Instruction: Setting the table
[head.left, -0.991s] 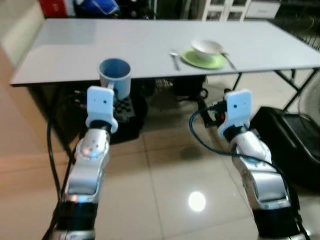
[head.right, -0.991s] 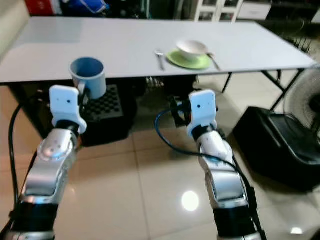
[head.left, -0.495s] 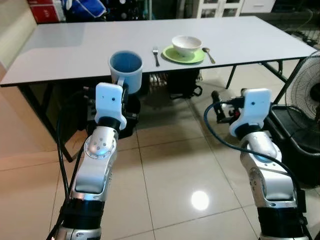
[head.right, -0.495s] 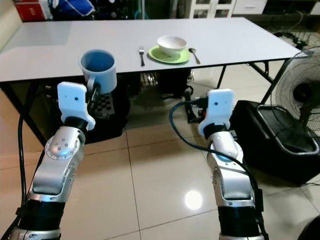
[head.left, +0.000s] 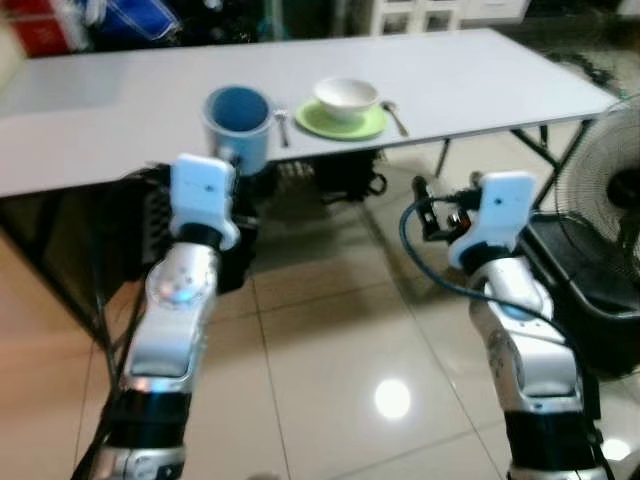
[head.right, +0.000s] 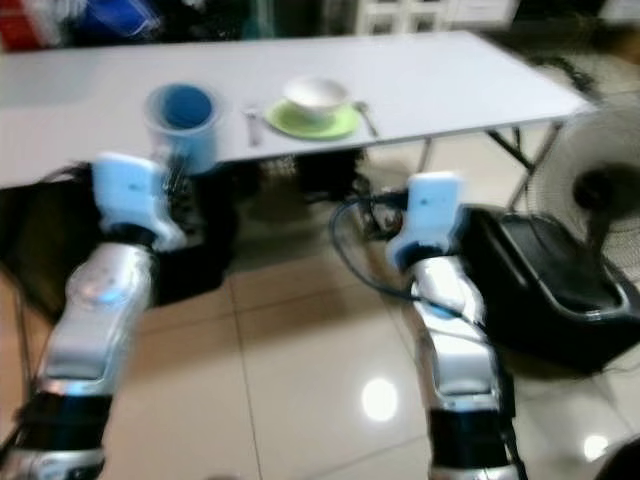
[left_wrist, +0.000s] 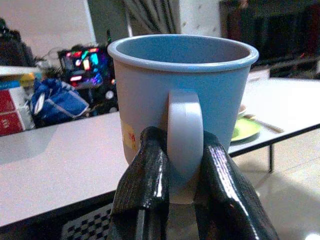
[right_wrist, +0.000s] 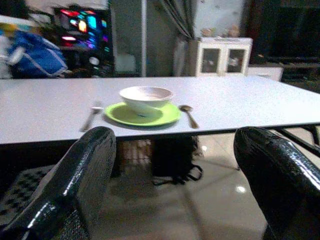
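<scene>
My left gripper (left_wrist: 172, 165) is shut on the handle of a blue mug (head.left: 238, 126), held upright in front of the white table's (head.left: 120, 130) near edge. The mug's pale handle (left_wrist: 184, 135) sits pinched between the two black fingers. On the table stands a white bowl (head.left: 346, 97) on a green plate (head.left: 345, 124), with a fork (head.left: 281, 126) to its left and a spoon (head.left: 396, 116) to its right. My right gripper (right_wrist: 172, 170) is open and empty, raised above the floor before the table, its fingers (right_wrist: 80, 185) wide apart.
A black fan (head.left: 600, 170) stands on a dark base at the right. Dark crates and a bag (head.left: 345, 180) sit under the table. A white cabinet (right_wrist: 222, 55) and blue bags (left_wrist: 55, 102) lie beyond the table. Glossy tiled floor (head.left: 340, 340) spreads below my arms.
The camera has shifted, so the table and place setting sit further left and closer to the mug. Both arms have moved, with the mug still held.
</scene>
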